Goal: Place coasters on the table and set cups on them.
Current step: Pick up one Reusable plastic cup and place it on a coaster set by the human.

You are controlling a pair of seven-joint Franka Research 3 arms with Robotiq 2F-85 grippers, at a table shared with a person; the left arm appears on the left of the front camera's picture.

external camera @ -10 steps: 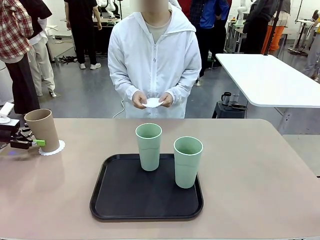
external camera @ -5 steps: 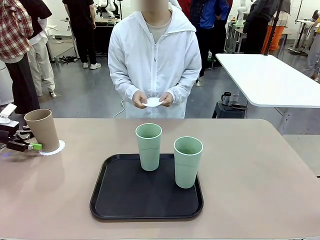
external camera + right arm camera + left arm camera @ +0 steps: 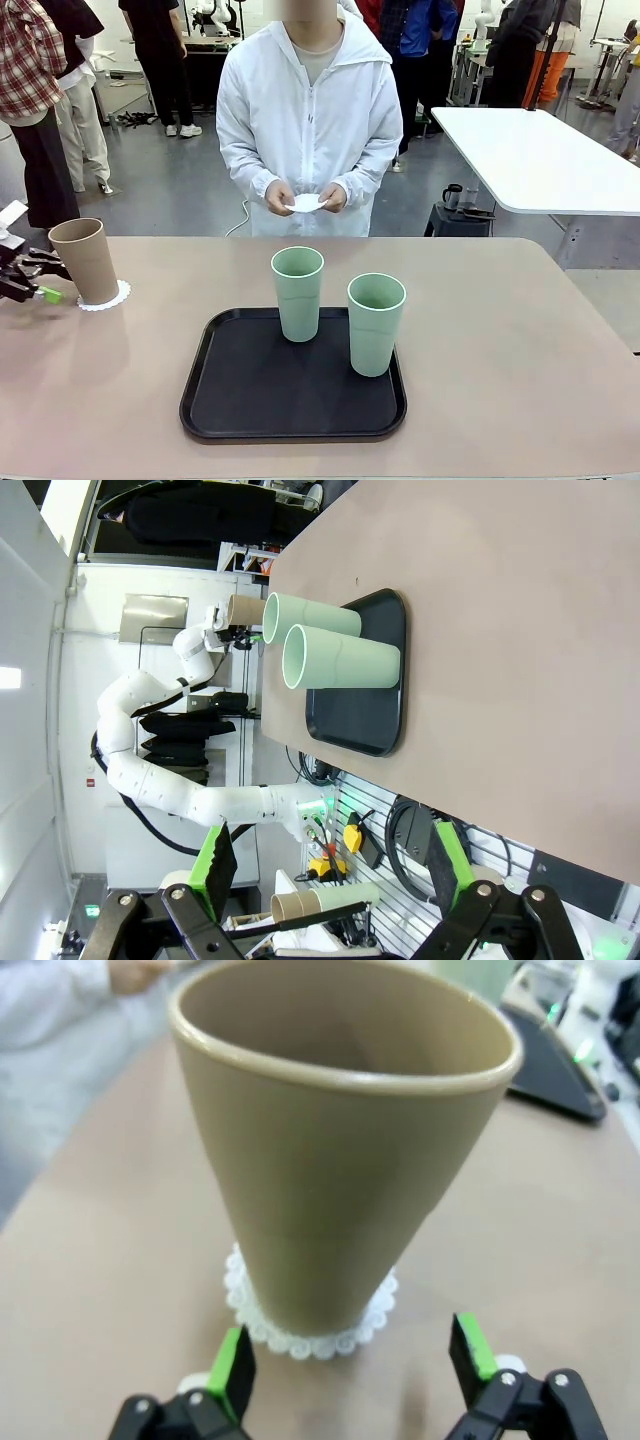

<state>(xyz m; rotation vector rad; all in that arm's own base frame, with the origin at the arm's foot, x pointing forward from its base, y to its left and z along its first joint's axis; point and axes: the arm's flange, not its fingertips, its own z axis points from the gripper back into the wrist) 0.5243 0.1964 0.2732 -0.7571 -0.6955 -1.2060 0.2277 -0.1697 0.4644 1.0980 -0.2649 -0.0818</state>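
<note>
Three cups: one brown cup (image 3: 85,260) just ahead of the spread jaws of the left gripper (image 3: 352,1355), plus a green cup (image 3: 298,293) and a second green cup (image 3: 376,323), both well off to its side. Two coasters can be counted. One coaster (image 3: 300,1340) lies under the brown cup, right before those jaws. One white coaster (image 3: 306,204) is in a person's hands (image 3: 280,198), far from both grippers; whether more are stacked there cannot be told. One black tray (image 3: 230,400). Two grippers, the right gripper (image 3: 332,855) likewise spread wide.
</note>
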